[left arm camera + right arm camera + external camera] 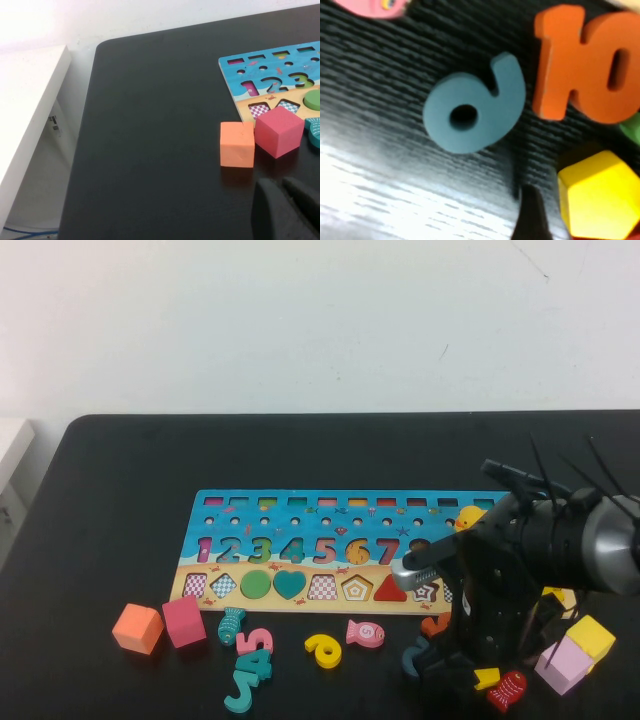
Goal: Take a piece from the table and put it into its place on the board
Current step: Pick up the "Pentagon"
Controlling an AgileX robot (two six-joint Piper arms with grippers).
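Note:
The piece, a small flat yellow pentagon (487,677) (600,195), lies on the black table (120,500) near its front right, in front of the board (300,510). My right gripper (472,665) is lowered right over it and stands open. One dark finger (532,215) shows beside the pentagon with a gap between them; the other finger is out of frame. Its place, the pentagon recess (356,588), lies bare in the board's sandy strip. My left gripper (282,200) is shut and holds nothing, high over the table just in front of the orange cube (237,144).
A teal numeral (475,112) and an orange 10 (587,62) lie close to the pentagon. A red fish (508,690), a pale pink block (560,665) and a yellow cube (592,637) sit to its right. A yellow 6 (324,650), a pink fish (366,633) and a pink cube (184,621) lie further left.

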